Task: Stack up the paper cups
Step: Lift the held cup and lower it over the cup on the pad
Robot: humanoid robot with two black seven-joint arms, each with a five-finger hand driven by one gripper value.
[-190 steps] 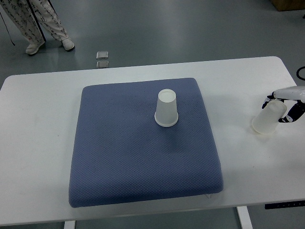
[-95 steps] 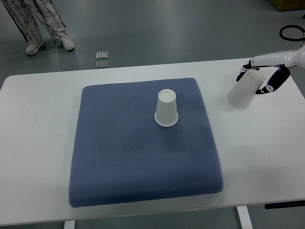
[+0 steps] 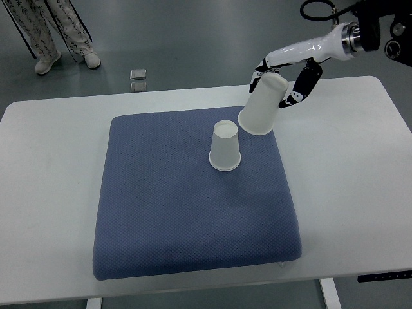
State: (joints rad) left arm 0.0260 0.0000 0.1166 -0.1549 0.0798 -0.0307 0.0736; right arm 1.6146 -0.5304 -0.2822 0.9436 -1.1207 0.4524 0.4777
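the white surface [image 3: 347,193] carries a blue pad [image 3: 193,212] across its middle. an upturned cup [image 3: 224,147] stands on the pad toward its far edge, nothing on it. since a second ago the right hand [image 3: 283,80] has swung in from the surface's right edge, clenched round a second cup [image 3: 262,106], held tilted mouth-down above the pad's far right corner, just beside the first, so stacking looks close.

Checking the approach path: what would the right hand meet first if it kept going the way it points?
Probably the upside-down cup on the blue cushion. The right hand holds its own cup tilted, mouth aimed down-left toward it; height is unclear.
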